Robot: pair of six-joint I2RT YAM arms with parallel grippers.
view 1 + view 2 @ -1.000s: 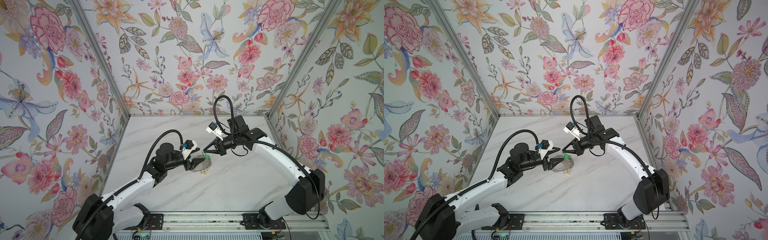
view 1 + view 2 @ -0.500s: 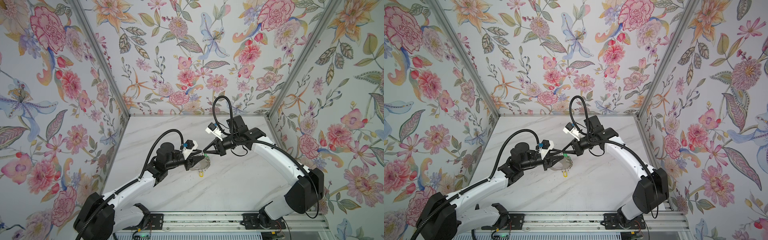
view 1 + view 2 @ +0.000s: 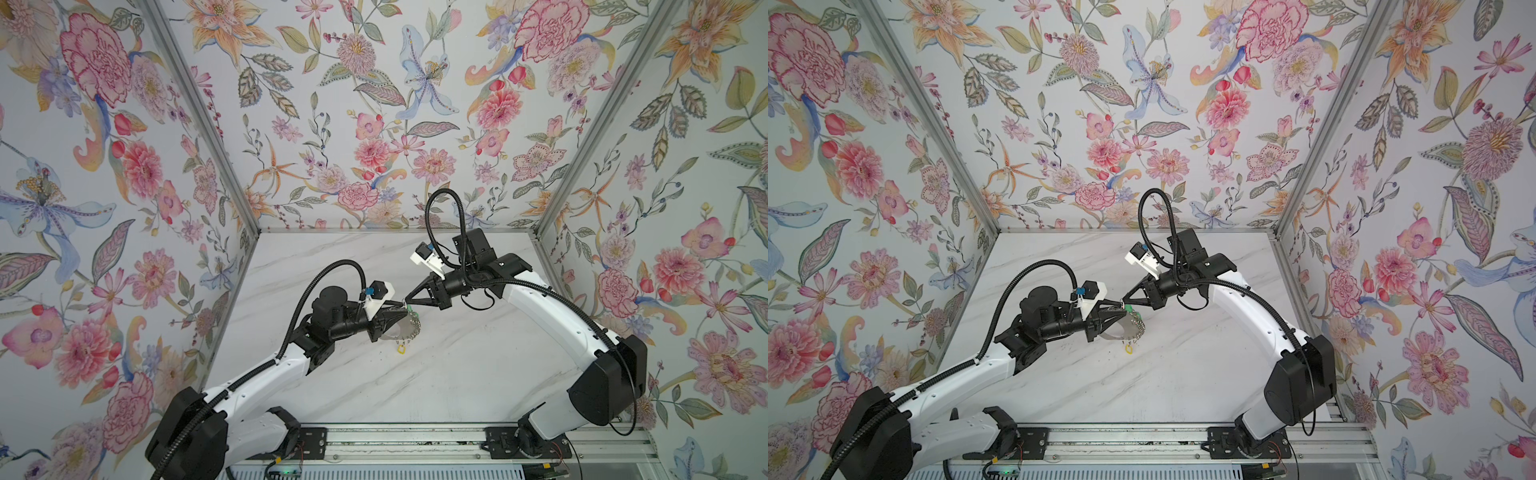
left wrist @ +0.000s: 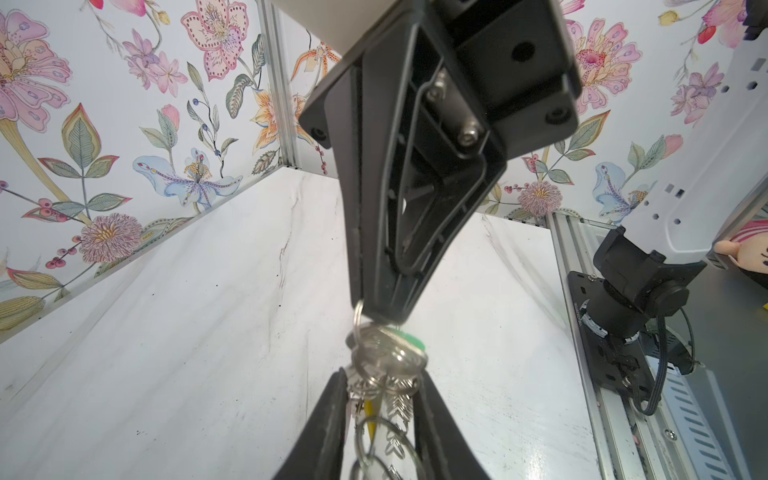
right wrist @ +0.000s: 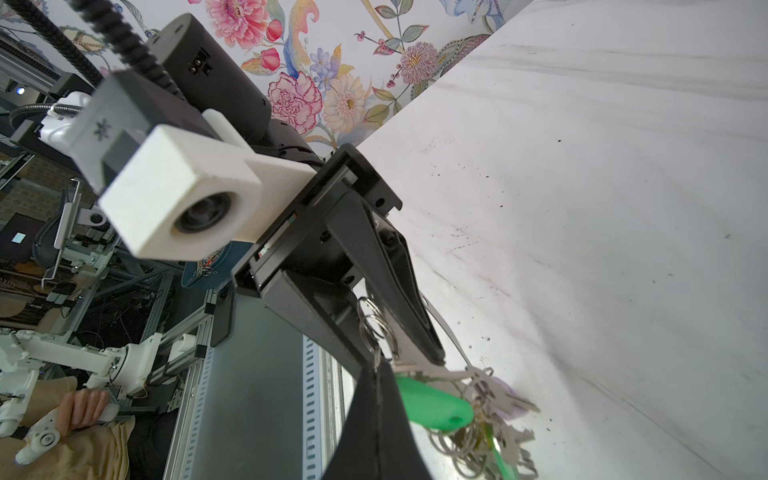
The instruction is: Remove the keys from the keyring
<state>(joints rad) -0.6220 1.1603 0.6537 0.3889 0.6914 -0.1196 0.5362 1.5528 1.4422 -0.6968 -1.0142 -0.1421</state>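
In both top views the left gripper (image 3: 399, 321) covers the left part of the keyring (image 3: 406, 332), so you see only its right edge, and the wire rings (image 3: 415, 328) there are too small to count. From the left wrist, the picture's edge cuts off its fingers (image 4: 328, 432) and the keyring between them, so you cannot tell whether they clamp it. The green tag (image 4: 413, 343) sits mostly behind metal, the yellow tag (image 4: 369, 409) behind rings. From the right wrist, the right gripper (image 5: 376, 370) blocks what its closed tips pinch, and the keys (image 5: 498, 440) beyond are blurred and cut off.
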